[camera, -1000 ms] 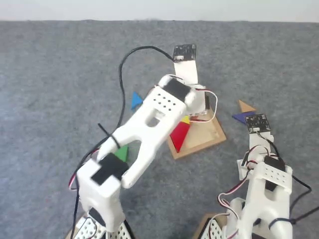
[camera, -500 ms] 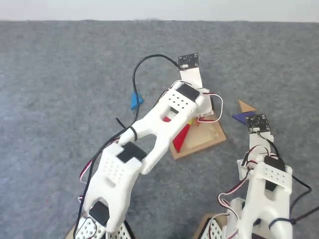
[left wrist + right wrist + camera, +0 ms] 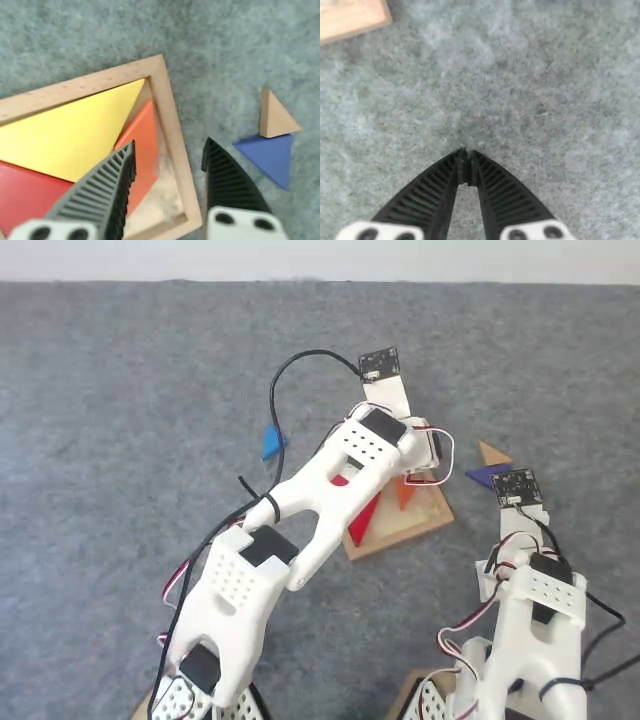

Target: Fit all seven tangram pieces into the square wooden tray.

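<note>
Left wrist view: my left gripper hangs over the tray's rim with jaws apart, one finger above the orange parallelogram inside the tray, the other outside it. The yellow triangle and red piece lie in the tray too. Outside the tray, a blue triangle touches a plain wooden triangle. My right gripper, jaws together, sits off the tray over carpet.

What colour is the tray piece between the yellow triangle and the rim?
Orange; the piece shows best in the left wrist view.
</note>
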